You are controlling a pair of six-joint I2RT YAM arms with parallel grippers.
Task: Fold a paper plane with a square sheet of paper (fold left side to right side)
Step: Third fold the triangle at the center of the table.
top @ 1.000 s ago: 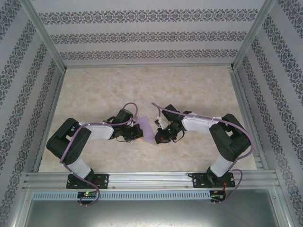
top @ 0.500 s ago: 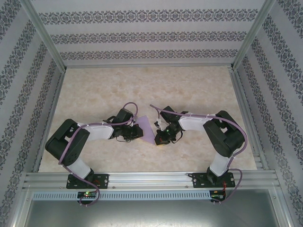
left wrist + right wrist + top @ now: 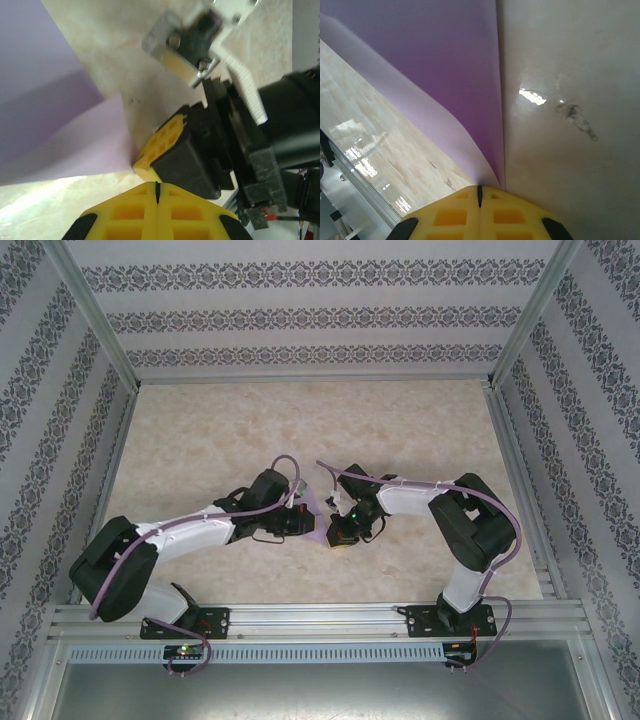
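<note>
The square sheet of paper (image 3: 445, 60) curls over, clearest from right wrist.

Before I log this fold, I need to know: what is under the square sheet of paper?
The marbled table shows bare beside the square sheet of paper and its curled edge. Anything under the flat part is covered by the paper itself.

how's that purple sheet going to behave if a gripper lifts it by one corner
Probably floppy: the square sheet of paper curves up in a soft bow near the right gripper. Likely very light, being so thin. It may slide rather than lift, since the table looks glossy.
</note>
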